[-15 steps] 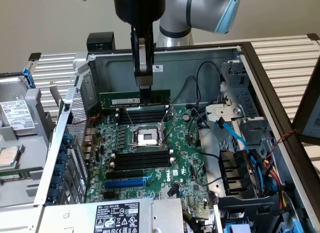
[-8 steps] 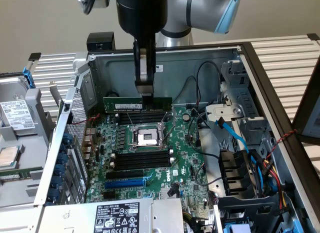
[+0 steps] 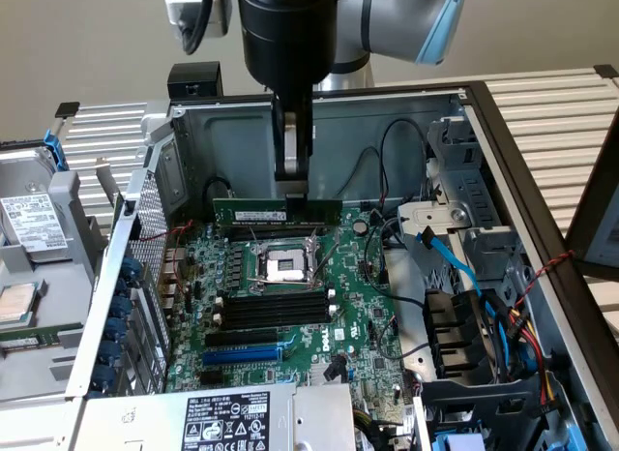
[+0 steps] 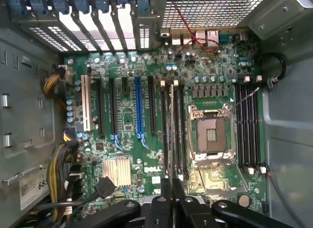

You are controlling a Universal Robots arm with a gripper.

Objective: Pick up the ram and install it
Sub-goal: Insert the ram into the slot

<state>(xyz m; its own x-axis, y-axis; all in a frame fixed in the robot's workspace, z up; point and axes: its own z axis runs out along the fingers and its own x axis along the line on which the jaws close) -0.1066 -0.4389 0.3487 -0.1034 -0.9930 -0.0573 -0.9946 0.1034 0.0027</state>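
Jaws closed on the top edge of the long, flat dark-green ram stick, which hangs level just below them, apparently clear of the green motherboard inside the open grey steel case. Pale slatted bench beneath.

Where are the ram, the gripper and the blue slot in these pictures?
the ram (image 3: 278, 213): exterior view, middle of its flat face.
the gripper (image 3: 291, 188): exterior view, between its fingertips, above the ram.
the blue slot (image 3: 242, 354): exterior view, middle of its length.
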